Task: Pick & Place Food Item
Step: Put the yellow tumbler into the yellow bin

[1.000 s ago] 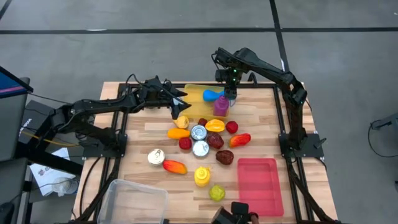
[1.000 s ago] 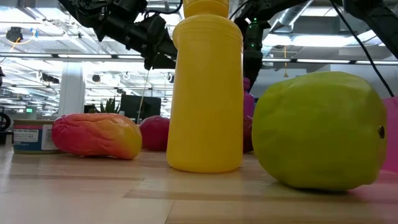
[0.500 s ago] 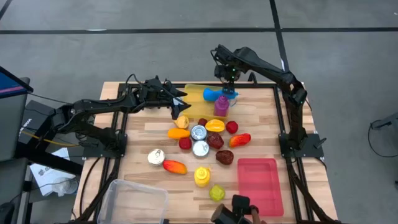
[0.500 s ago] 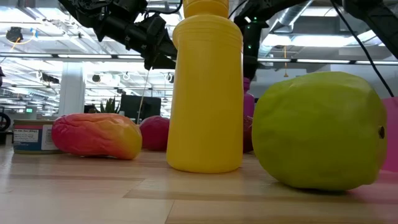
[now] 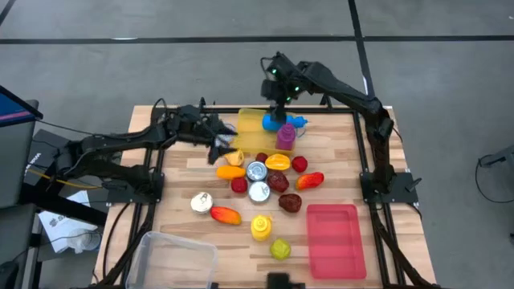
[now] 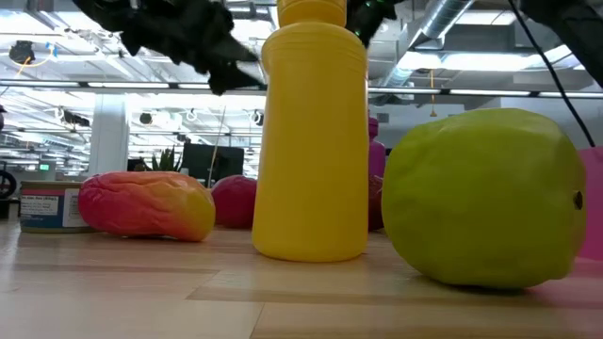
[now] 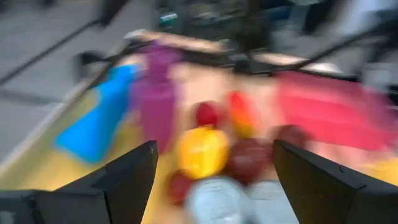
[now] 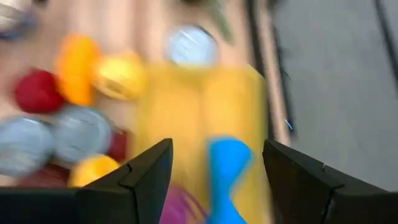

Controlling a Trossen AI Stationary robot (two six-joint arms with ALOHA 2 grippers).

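While my right claw (image 5: 275, 98) hangs above the far edge of the table with its fingers (image 8: 134, 180) spread apart and nothing between them, the blue food item (image 5: 280, 123) lies just below it on the yellow tray (image 5: 250, 128), with the purple bottle (image 5: 285, 137) standing right beside that, on the side away from my claw. My left claw (image 5: 227, 141) hovers well off to the side, over the tray's other edge, fingers (image 7: 124, 180) also parted and empty, and the yellow piece (image 5: 235, 156) and the two tins (image 5: 256, 171) sit just beyond it.
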